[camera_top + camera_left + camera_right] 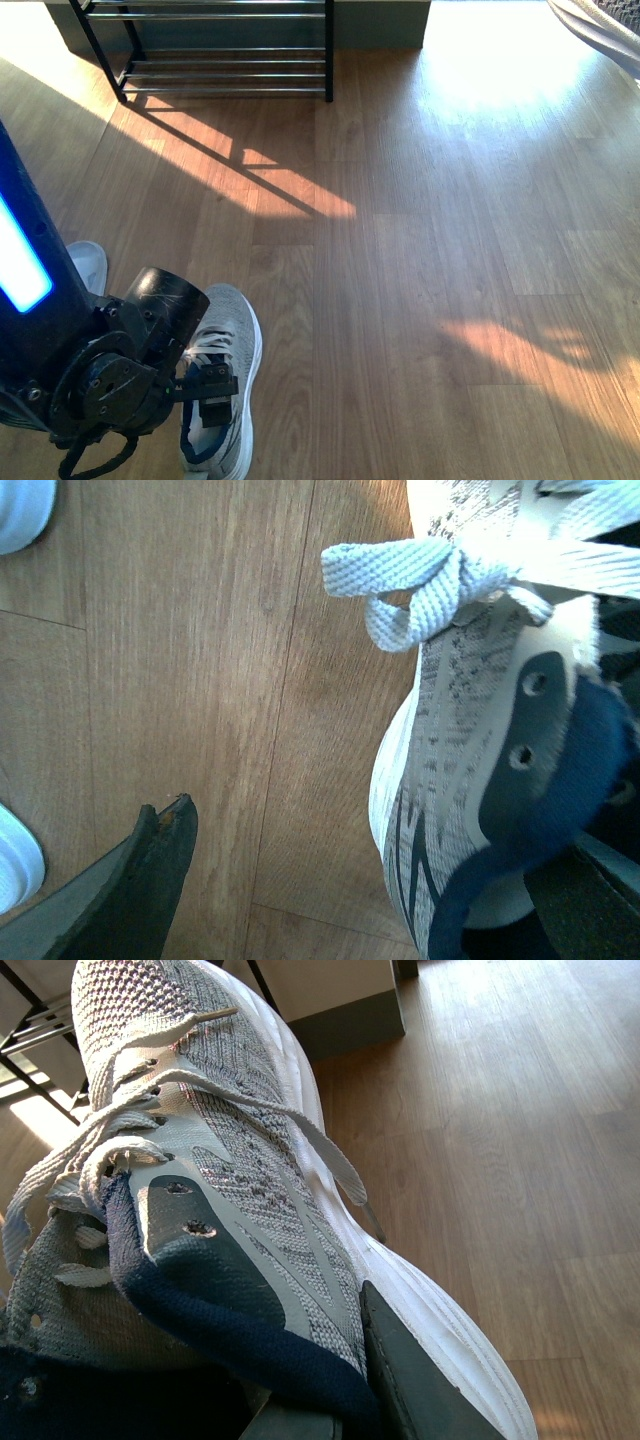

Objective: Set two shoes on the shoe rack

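We saw the wooden floor [450, 250] carrying the black shoe rack [228, 72] by the far wall, well apart from the shoes. The left arm [60, 330] hung over the first sneaker [228, 345], which lay on the floor, toe toward the rack. The left end effector [208, 395] stood wide at its collar, one finger [135, 890] apart from the sneaker's side. The right end effector [330, 1415] gripped the second sneaker [230, 1160] by its navy collar. We noted a pale slide [88, 262] just beside the left arm.
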`<state>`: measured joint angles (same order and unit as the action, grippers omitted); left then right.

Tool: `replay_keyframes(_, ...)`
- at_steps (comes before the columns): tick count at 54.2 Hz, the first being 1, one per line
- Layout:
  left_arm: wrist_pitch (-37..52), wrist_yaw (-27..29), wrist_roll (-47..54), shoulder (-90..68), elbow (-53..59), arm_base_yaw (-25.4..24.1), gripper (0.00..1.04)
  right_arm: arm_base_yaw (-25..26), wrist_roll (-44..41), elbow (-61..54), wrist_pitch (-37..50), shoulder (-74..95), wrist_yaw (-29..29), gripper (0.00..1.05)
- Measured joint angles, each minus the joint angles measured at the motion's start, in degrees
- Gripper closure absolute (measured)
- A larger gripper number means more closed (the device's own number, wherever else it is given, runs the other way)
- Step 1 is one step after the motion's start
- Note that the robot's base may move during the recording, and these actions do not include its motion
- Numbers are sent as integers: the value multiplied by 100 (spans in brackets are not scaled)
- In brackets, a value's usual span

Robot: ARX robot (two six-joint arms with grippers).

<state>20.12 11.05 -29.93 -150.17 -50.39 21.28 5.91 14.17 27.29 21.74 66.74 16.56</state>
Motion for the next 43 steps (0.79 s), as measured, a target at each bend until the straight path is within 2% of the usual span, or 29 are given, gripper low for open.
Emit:
replay_keyframes(18,-59,-153,-11,-890,-732,-96,10,0,0,0,2,0,2,103)
replay_keyframes(32,-74,-234,199,-1161,-1086,-308,59,0,0,0,2,0,2,103)
replay_keyframes(43,0,-203,221,-1163,-1097,-339,83,0,0,0,2,0,0,103)
